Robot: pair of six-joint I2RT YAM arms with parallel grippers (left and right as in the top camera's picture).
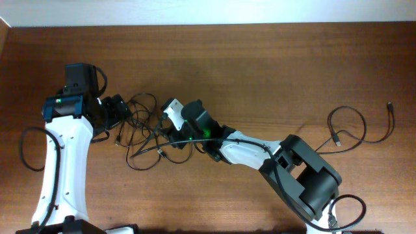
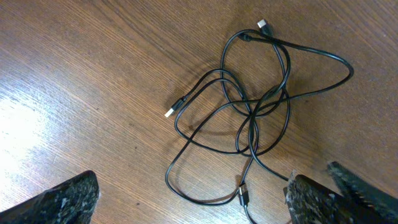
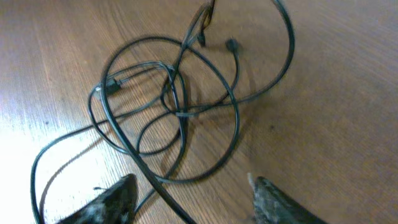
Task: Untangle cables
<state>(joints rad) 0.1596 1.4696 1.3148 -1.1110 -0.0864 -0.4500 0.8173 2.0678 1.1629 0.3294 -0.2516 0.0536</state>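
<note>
The cables [image 1: 144, 133] are thin black wires lying in a loose tangle of loops on the wooden table, left of centre. In the left wrist view, the cables [image 2: 249, 106] spread out ahead of my left gripper [image 2: 193, 205], which is open and empty, with a plug end [image 2: 242, 196] lying between its fingers. In the right wrist view, the cables [image 3: 174, 106] lie in overlapping loops, and one strand [image 3: 155, 186] runs between the fingers of my open right gripper [image 3: 193, 202]. From overhead, my left gripper [image 1: 122, 112] is at the tangle's left edge and my right gripper [image 1: 166, 132] is over its right side.
A separate thin black cable [image 1: 348, 133] lies in a loose loop at the right of the table, with small plug ends. The thicker arm cable [image 1: 26, 146] loops beside the left arm. The table's far edge [image 1: 208, 25] meets a white wall.
</note>
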